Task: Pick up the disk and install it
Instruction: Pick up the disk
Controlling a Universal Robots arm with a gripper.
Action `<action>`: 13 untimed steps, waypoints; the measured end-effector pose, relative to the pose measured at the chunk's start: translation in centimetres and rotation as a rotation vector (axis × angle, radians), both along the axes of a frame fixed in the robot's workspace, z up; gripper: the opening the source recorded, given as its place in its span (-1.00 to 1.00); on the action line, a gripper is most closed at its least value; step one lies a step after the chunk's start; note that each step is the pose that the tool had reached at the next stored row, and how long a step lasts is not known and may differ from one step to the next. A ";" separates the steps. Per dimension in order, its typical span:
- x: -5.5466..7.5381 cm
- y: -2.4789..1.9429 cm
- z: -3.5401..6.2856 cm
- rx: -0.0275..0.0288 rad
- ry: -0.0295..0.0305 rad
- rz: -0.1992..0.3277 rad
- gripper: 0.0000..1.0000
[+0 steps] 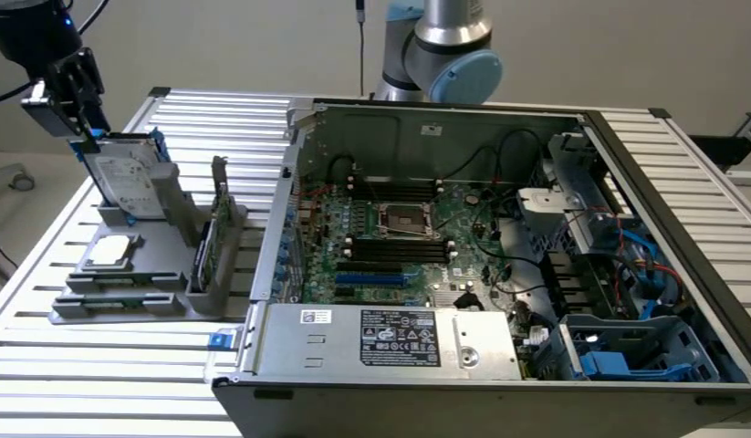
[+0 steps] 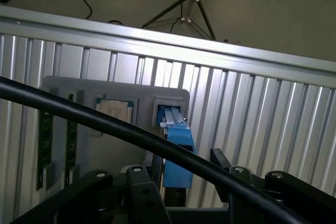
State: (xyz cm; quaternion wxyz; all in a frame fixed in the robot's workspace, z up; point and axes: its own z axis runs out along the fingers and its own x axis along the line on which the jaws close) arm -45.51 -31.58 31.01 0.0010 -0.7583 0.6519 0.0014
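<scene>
Tool [image 1: 89, 128] (jaws apart), at upright disk [image 1: 126, 181]

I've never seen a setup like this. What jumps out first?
The big open computer case fills the exterior view's right, its green motherboard laid bare. On the exterior view's left, a grey holder props a blue-framed disk upright, and the black gripper hangs open right at the disk's top edge.

Even, bright light — soft shadows
</scene>
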 end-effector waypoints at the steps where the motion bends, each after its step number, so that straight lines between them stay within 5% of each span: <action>1: 0.0 0.03 -0.18 0.0000 0.0000 -0.001 0.08; 13: 0.0 0.29 -1.78 -0.0001 0.0003 -0.057 0.08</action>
